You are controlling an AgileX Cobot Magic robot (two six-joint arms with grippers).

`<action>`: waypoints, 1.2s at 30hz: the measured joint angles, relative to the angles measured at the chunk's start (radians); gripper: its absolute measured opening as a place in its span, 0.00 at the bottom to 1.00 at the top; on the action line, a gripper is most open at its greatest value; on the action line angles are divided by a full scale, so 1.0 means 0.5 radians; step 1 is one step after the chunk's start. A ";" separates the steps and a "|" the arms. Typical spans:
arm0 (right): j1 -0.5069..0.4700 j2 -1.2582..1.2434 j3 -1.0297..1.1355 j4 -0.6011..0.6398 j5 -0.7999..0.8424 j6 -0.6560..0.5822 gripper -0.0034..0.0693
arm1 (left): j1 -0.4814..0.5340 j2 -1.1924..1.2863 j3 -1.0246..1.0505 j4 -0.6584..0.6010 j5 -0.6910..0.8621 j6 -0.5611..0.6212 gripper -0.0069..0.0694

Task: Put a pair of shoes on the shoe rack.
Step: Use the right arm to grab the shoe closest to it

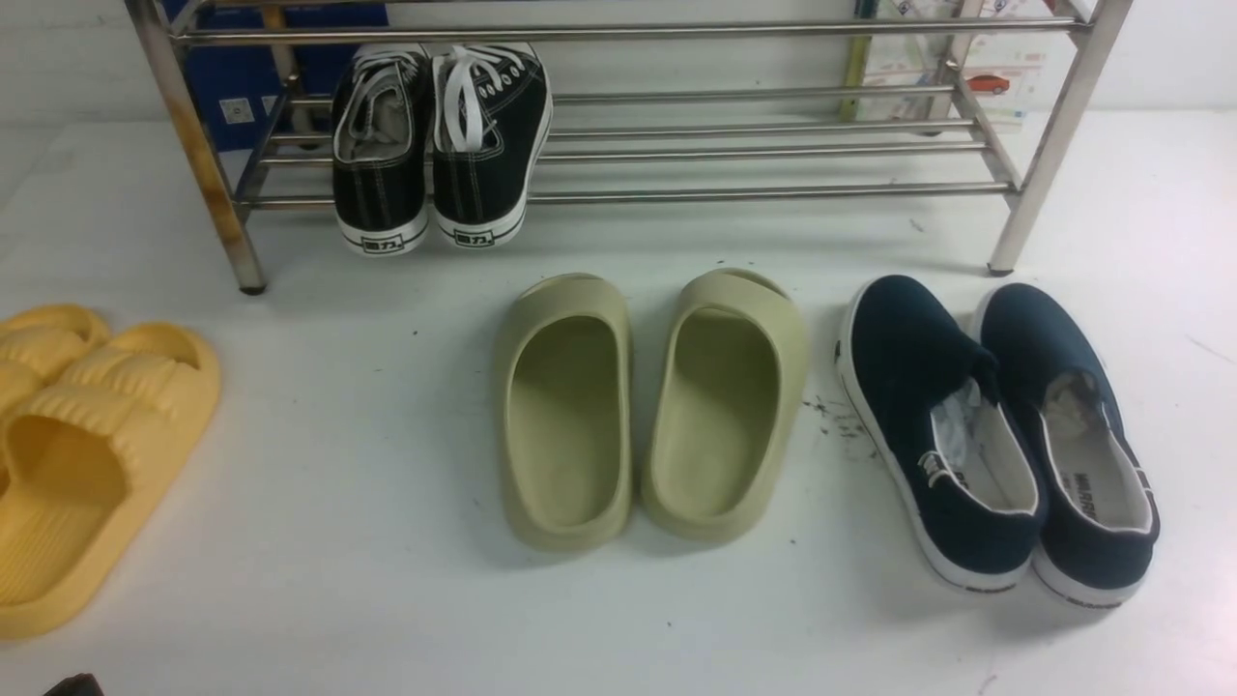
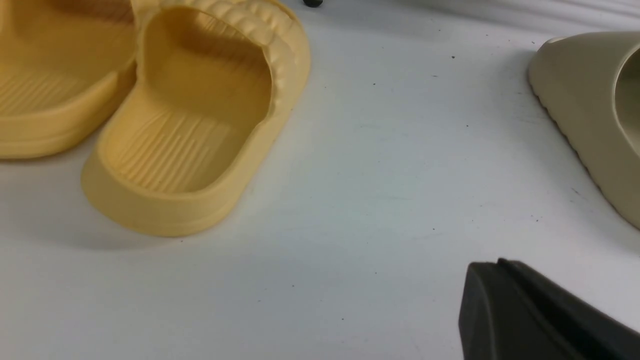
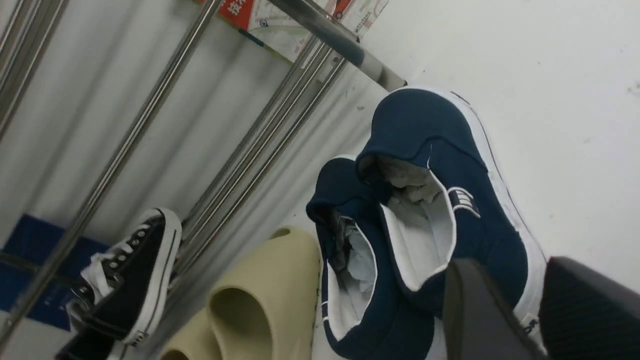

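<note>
The pair of shoes, navy slip-ons with white soles, stands side by side on the white floor at the right, the left shoe [image 1: 908,367] touching the right shoe [image 1: 1034,338], toes toward the shoe rack [image 1: 754,193]. In the right wrist view my right gripper [image 3: 510,270] hangs open just behind the heel of one navy shoe [image 3: 425,120], with the heel and floor showing between its fingers; the other navy shoe [image 3: 340,185] lies beside it. My left gripper [image 2: 497,262] is shut and empty, above bare floor. Neither arm shows near the shoes in the front view.
Two black lace-up sneakers [image 1: 430,174] sit on the rack's lower bars at the left. A pair of olive slides [image 1: 647,416] lies in the middle of the floor. Yellow slides [image 1: 87,464] lie at the far left, close to my left gripper.
</note>
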 joint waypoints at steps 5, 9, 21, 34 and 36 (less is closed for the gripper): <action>0.000 0.179 -0.419 -0.111 0.215 -0.548 0.17 | 0.000 0.000 0.000 0.000 0.000 0.000 0.10; 0.000 0.604 -0.868 -0.185 0.517 -0.991 0.04 | 0.000 0.000 0.000 0.000 0.000 0.000 0.11; 0.330 1.948 -1.940 -0.280 1.492 -1.551 0.05 | 0.000 0.000 0.000 0.000 0.000 0.000 0.13; 0.780 2.944 -2.466 -0.635 1.708 -1.253 0.12 | 0.000 0.000 0.000 0.000 0.000 0.000 0.14; 0.821 3.035 -2.500 -0.641 1.706 -1.250 0.18 | 0.000 0.000 0.000 0.000 0.000 0.000 0.15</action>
